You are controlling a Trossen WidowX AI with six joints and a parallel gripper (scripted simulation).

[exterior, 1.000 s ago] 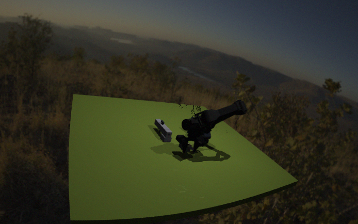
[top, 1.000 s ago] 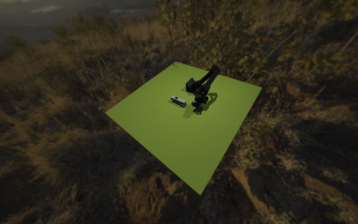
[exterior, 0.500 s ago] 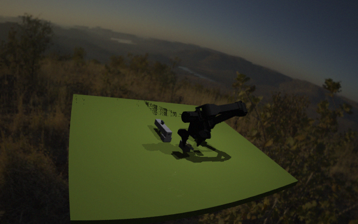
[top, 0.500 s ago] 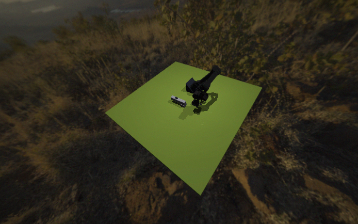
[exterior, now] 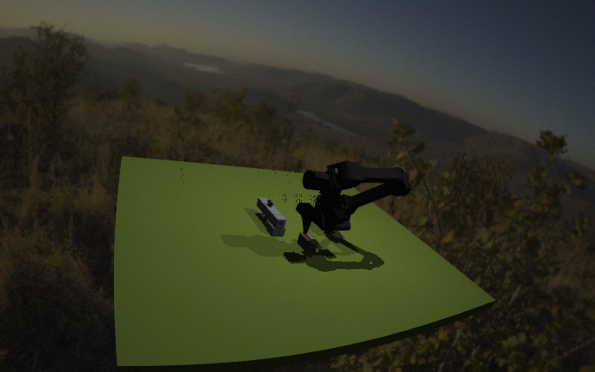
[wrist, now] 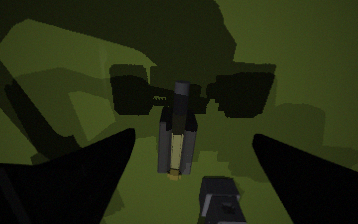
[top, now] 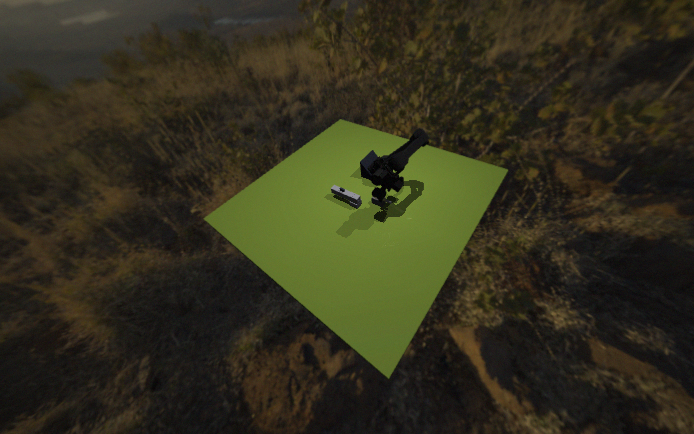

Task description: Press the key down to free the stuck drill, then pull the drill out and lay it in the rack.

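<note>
One pale block (top: 349, 196) (exterior: 272, 215) (wrist: 220, 188) with a dark knob (top: 342, 189) (exterior: 270, 202) on top stands just left of the rack (top: 375, 200) (exterior: 307, 243) (wrist: 164, 150) in your exterior view. Your drill (wrist: 177, 130) lies lengthwise in that rack, its dark end jutting out. Above the rack, your gripper (top: 387, 193) (exterior: 317, 230) (wrist: 194, 136) hangs wide open, holding nothing; your arm (top: 406, 150) (exterior: 369, 174) folds away to its right.

Green mat (top: 307, 231) (exterior: 207, 296) (wrist: 326, 30); black arm (top: 408, 150) (exterior: 369, 173)
</note>
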